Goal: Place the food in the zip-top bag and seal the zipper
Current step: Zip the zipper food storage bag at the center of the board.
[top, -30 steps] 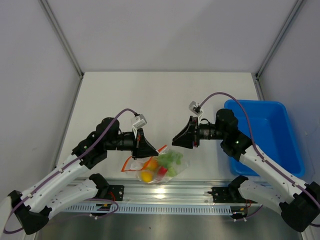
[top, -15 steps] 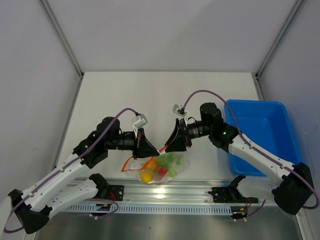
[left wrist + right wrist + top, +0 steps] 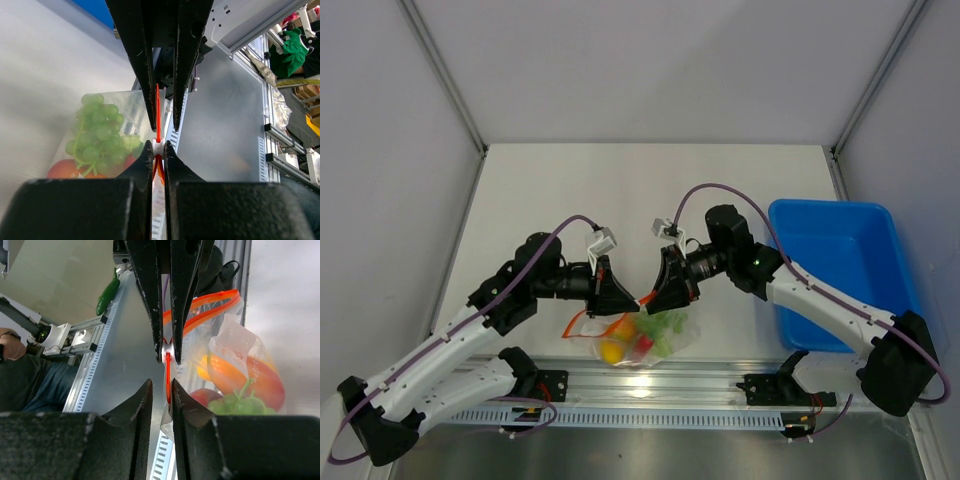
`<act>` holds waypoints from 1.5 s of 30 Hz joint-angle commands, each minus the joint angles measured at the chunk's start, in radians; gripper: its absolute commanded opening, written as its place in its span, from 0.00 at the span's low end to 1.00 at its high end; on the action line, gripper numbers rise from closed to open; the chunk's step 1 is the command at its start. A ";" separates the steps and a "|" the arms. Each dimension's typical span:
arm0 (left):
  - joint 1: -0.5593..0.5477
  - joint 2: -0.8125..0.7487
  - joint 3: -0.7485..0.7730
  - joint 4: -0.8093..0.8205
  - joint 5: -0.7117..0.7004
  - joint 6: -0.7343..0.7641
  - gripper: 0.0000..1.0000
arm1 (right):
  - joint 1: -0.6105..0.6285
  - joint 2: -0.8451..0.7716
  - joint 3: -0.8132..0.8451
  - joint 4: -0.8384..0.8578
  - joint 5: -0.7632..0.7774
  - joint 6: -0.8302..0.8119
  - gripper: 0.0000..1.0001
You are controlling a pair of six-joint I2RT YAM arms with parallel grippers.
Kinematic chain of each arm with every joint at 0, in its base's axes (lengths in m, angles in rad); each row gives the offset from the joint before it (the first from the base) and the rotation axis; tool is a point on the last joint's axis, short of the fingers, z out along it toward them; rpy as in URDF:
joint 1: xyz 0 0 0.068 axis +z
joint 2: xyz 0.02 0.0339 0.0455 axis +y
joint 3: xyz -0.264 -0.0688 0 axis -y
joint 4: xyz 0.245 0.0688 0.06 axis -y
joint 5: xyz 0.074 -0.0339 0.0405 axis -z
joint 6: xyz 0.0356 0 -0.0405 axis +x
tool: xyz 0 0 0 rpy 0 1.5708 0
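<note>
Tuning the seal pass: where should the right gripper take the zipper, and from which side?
Pinch the zipper across its flat faces, just beside the left gripper's pinch, coming in from the blue bin's side along the strip. It runs thin and straight there; the right gripper's open fingers straddle it.

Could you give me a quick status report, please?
Left pincer shut on the zipper. Right pincer open, straddling it. Food inside the zip-top bag, mouth partly unsealed. Blue bin well aside.

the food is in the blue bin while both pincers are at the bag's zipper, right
No: the food lies inside the zip-top bag, not the blue bin, as the top external view shows. The left pincer and right pincer are at the zipper.
</note>
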 commanded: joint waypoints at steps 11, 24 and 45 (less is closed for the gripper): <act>0.002 0.010 0.046 0.036 0.030 0.002 0.00 | 0.034 0.074 0.110 -0.101 -0.037 -0.092 0.18; 0.005 0.007 0.049 0.005 0.013 0.010 0.01 | 0.043 0.023 0.121 -0.147 0.237 -0.143 0.00; 0.018 -0.044 0.042 -0.107 -0.054 0.040 0.04 | -0.046 -0.211 0.000 -0.118 0.527 -0.077 0.00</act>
